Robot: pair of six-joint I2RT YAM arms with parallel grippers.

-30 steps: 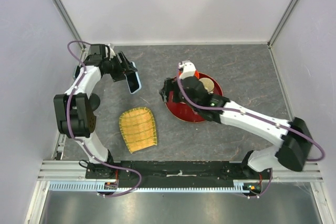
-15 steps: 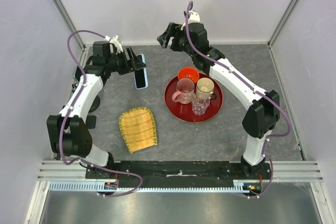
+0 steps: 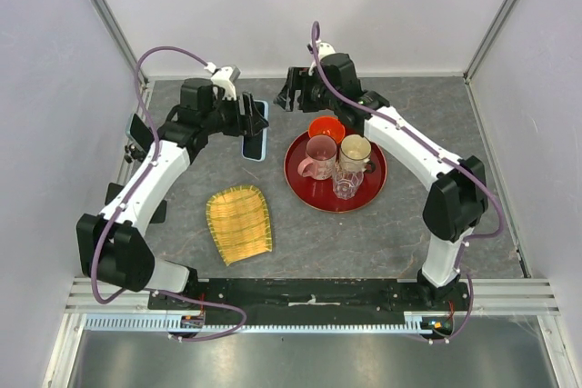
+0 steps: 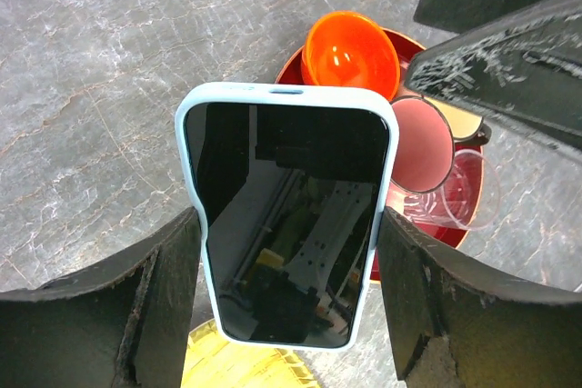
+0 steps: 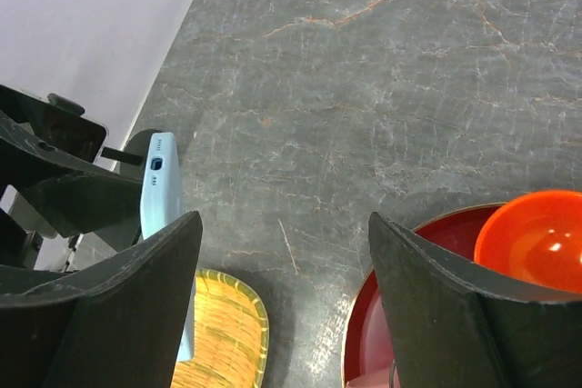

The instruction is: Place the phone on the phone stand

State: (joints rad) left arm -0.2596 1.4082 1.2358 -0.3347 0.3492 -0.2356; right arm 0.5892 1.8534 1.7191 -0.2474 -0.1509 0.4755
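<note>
The phone [image 4: 289, 224], black screen in a light blue case, hangs above the table with my left gripper [image 4: 286, 215] shut on its long edges. From above the phone [image 3: 255, 130] is at the back centre, just left of the red tray, in the left gripper [image 3: 247, 121]. My right gripper [image 3: 291, 97] hovers open and empty just right of it. In the right wrist view the phone's edge [image 5: 164, 197] shows left of the right gripper [image 5: 284, 220]. The phone stand is not plain to see. A black shape [image 3: 135, 131] by the left wall, half under my left arm, may be it.
A round red tray [image 3: 305, 190] right of centre holds an orange bowl [image 3: 326, 127], a pink cup [image 3: 318, 155], a tan cup [image 3: 355, 150] and a clear glass [image 3: 343, 184]. A yellow woven basket [image 3: 240, 223] lies at front left. Walls enclose three sides.
My left arm has carried the phone right, toward the tray. My right arm swung from over the tray to the back, then came close beside the phone, its jaws a little narrower.
</note>
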